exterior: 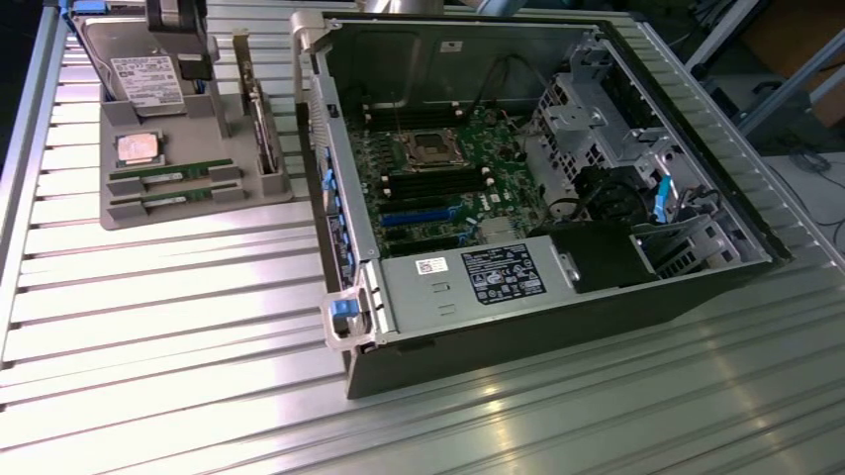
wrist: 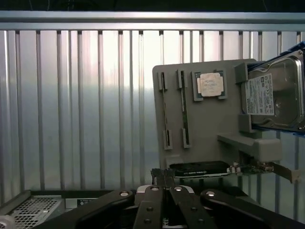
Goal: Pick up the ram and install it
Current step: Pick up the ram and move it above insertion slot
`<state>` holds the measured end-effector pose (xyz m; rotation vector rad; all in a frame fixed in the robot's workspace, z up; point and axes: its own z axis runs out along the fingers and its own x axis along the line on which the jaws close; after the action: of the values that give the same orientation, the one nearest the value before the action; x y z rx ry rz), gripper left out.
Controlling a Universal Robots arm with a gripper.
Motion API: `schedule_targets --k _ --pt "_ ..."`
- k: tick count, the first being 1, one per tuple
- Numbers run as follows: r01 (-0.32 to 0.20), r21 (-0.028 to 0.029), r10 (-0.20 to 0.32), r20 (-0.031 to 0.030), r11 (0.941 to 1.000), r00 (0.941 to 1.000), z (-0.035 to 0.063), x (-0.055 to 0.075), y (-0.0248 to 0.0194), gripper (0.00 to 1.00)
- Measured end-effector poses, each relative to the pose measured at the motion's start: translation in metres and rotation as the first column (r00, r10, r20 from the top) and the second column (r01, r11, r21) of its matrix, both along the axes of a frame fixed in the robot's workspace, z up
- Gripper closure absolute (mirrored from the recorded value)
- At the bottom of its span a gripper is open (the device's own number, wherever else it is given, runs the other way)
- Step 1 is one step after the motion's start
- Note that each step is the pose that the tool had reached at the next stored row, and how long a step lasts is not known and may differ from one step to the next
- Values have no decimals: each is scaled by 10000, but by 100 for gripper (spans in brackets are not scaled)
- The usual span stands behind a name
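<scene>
Two green ram sticks (exterior: 174,174) (exterior: 172,199) lie side by side in slots at the front of a grey parts tray (exterior: 133,214). The wrist view sees them edge-on as thin dark strips (wrist: 163,110) (wrist: 183,107) on the same tray (wrist: 205,129). My gripper (wrist: 164,173) hangs well above the table, short of the tray and apart from both sticks. Its dark fingers are shut together with nothing between them. The open computer case (exterior: 528,327) holds the motherboard (exterior: 456,158), whose long black memory slots (exterior: 436,184) run beside the processor socket.
The tray also carries a silver-topped processor (wrist: 211,85), a hard drive (wrist: 276,95) and an upright expansion card (wrist: 205,169). A corner of the case (wrist: 33,210) shows at the lower left of the wrist view. Ribbed metal tabletop (exterior: 172,327) spreads in front of the tray.
</scene>
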<state>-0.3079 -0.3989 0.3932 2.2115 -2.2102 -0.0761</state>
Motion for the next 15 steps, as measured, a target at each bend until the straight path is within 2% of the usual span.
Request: schedule_targets --k 7,9,10,12,15 --pt "-110 0 110 0 9999 9999 -1 0 0 89" --pt "-110 0 110 0 9999 9999 0 0 0 77" --pt "-111 0 111 1 9999 9999 -1 0 0 77" --pt "-110 0 110 0 9999 9999 -1 0 0 64" --pt "-110 2 110 3 9999 9999 -12 -3 0 64"
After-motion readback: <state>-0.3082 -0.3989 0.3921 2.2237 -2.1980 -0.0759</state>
